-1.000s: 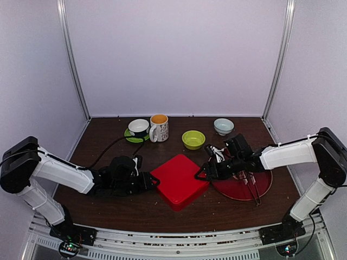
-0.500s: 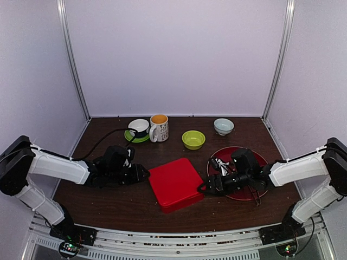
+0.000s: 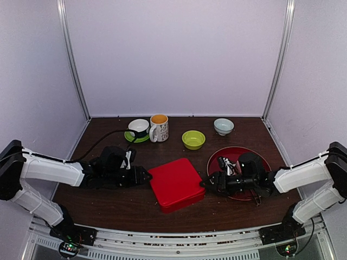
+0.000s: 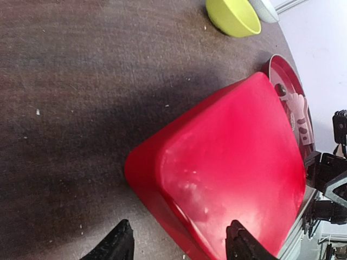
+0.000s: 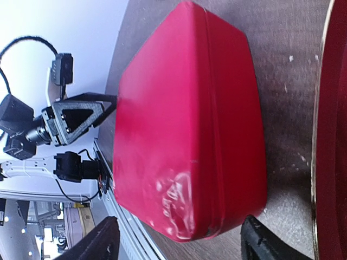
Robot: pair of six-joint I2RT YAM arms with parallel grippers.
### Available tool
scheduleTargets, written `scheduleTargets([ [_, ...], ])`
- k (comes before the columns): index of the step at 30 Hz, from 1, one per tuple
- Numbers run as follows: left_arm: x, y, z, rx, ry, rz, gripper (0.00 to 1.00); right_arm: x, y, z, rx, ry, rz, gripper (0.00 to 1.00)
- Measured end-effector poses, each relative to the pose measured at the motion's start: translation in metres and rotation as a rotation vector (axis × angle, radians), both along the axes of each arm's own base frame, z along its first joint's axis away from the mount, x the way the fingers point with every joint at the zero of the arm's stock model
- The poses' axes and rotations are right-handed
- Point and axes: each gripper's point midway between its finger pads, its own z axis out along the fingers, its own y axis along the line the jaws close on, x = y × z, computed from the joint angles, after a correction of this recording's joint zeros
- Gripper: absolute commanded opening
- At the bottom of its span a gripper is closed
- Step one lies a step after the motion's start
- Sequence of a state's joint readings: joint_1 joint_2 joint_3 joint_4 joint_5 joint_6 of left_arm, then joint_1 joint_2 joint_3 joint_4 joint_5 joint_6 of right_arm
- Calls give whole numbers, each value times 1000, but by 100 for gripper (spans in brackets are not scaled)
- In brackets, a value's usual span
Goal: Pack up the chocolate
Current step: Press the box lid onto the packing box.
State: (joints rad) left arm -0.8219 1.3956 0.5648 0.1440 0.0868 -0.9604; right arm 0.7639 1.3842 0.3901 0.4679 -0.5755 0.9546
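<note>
Glossy red square box w/ rounded corners (image 3: 176,183), lid shut, lies flat at centre of the dark brown wood-grain surface (image 3: 108,208). Chocolate: cannot tell where it is, as the closed box hides its contents. A small dark round bit (image 4: 280,88) sits on the plate in the L wrist view. It may be a piece, cannot tell.

L pincer (image 3: 145,176) is low over the surface at the box's 9 o'clock, released. Its black fingers (image 4: 120,244) are spread and grasp nothing, w/ the box's near corner just ahead btwn them. Whether a tip touches the box cannot be told. R pincer (image 3: 206,184) is at the box's 3 o'clock, also released, fingers (image 5: 103,238) wide apart either side of the box's corner, nothing clamped. The two pincers face each other across the box.

Shiny red round plate (image 3: 255,157) lies at the box's 3 o'clock, just beside it, partly under the R arm. Pale pink-handled utensils (image 4: 300,111) lie on it.

Toward 12 o'clock is a back row, L to R:
- white cup (image 3: 139,126) on a green saucer (image 3: 130,138)
- white patterned mug w/ orange inside (image 3: 159,129), just beside the cup
- lime-green bowl (image 3: 193,140)
- pale blue-white bowl (image 3: 223,126)

All are well apart from both pincers.
</note>
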Motion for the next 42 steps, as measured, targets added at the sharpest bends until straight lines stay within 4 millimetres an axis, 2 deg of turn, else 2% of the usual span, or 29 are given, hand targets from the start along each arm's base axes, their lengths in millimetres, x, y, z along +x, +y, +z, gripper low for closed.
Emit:
scheduleTargets([
  [2, 0, 4, 7, -4, -13, 9, 61, 4, 0, 7, 13, -22, -16, 79],
  [4, 2, 7, 12, -8, -22, 18, 54, 8, 1, 8, 13, -31, -28, 79],
  [6, 7, 12, 12, 2, -20, 34, 47, 11, 2, 9, 14, -33, -35, 77],
  [9, 12, 18, 11, 19, -17, 45, 45, 12, 4, 4, 6, -18, -43, 76],
  [16, 25, 5, 19, 21, -22, 29, 40, 9, 10, -5, -13, -4, -36, 76],
  [26, 31, 3, -9, 53, 30, 30, 36, 8, 13, -7, -19, -10, -34, 76],
  [32, 37, -10, -10, 0, 29, 15, 34, 11, 18, -7, -26, -15, -35, 75],
  [36, 41, -16, -11, -34, 30, 12, 33, 10, 20, -16, -46, -3, -30, 74],
  [39, 44, -21, -12, -56, 26, 12, 33, 8, 21, -22, -57, 9, -26, 70],
  [42, 47, -23, -12, -68, 21, 16, 32, 10, 22, -20, -48, 2, -27, 62],
])
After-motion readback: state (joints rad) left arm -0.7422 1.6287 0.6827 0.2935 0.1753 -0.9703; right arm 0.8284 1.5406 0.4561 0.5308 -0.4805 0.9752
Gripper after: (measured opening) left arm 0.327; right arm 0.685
